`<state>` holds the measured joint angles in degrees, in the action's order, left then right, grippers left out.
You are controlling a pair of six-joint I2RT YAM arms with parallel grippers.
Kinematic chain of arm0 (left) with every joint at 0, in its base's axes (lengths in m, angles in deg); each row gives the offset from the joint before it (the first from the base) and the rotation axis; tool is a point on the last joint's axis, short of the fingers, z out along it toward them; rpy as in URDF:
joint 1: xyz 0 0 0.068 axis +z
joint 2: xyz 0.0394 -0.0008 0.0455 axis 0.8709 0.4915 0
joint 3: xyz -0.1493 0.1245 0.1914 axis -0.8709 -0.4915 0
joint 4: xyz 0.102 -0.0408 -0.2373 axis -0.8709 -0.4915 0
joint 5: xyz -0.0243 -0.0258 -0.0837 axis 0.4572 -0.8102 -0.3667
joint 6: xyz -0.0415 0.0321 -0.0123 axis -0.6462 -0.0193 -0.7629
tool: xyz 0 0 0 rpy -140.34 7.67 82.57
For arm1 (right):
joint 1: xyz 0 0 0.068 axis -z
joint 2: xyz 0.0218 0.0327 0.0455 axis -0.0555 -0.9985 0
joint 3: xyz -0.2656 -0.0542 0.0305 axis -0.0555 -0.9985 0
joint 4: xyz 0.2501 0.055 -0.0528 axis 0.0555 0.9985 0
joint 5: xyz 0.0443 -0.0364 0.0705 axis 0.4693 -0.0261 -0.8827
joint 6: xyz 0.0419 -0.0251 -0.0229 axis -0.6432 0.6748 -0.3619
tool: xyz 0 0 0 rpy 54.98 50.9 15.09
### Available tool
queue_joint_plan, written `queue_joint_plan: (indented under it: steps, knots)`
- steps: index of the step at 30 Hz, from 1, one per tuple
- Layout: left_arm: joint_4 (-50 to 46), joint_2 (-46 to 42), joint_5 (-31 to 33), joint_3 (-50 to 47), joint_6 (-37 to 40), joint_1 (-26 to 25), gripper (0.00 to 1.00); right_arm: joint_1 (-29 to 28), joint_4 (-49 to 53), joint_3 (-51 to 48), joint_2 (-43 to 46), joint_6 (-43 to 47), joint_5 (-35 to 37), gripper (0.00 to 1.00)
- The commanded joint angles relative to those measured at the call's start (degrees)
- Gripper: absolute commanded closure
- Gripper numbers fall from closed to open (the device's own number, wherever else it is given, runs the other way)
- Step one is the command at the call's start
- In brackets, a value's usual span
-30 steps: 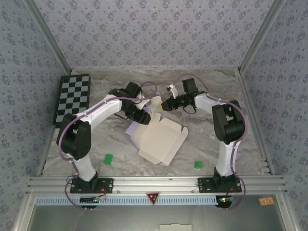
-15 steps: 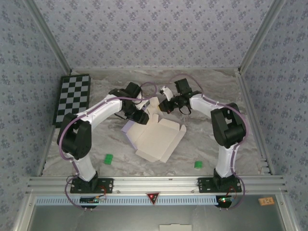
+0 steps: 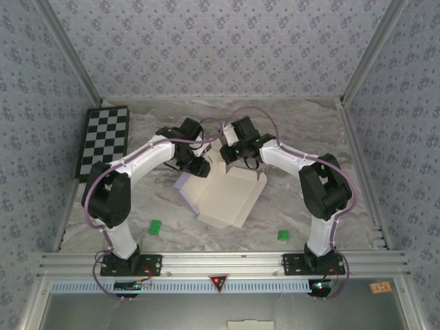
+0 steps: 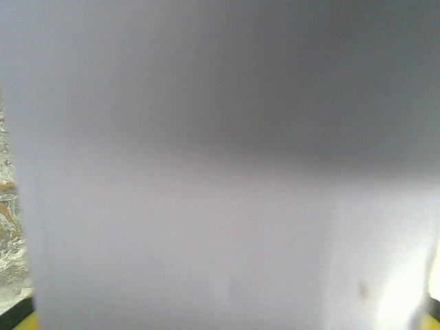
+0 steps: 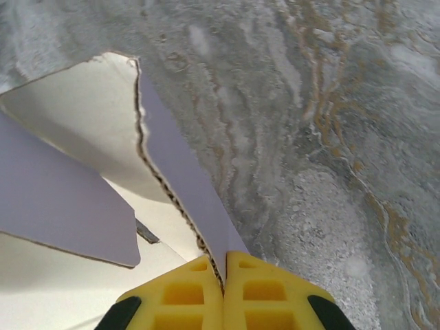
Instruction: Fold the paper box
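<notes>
The paper box lies half opened on the marble table, cream inside up, with a lavender wall raised at its left. My right gripper is shut on the edge of a raised back flap, lavender outside and cream inside; from above it sits at the box's far edge. My left gripper is at the box's far left corner. Blurred lavender card lies close across the left wrist view, hiding the jaws apart from yellow slivers at the bottom corners.
A black-and-white checkerboard lies at the far left of the table. Two small green pieces sit near the front, left and right of the box. Patterned walls and metal rails close in the table.
My right gripper swung left to the box's back flap and shut on its edge. The box shifted slightly to the left. The left arm barely moved.
</notes>
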<state>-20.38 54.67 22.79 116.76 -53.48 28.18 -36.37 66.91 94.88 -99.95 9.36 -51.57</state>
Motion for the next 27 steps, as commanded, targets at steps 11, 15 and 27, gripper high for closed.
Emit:
queue_joint_plan:
  steps: [11,15,27]
  knots:
    - [-0.6,-0.1,3.8,1.7,-5.2,-0.5,0.52,-5.1,-4.2,-2.1,4.5,-22.9,16.6,0.96]
    - [-0.3,0.0,3.9,1.6,-6.2,-0.3,0.52,-6.8,-4.4,-2.7,5.6,-24.8,20.2,0.97]
    - [1.3,-0.1,3.4,0.0,-11.6,1.7,0.56,-10.4,-4.0,-6.8,10.0,-25.8,26.5,0.98]
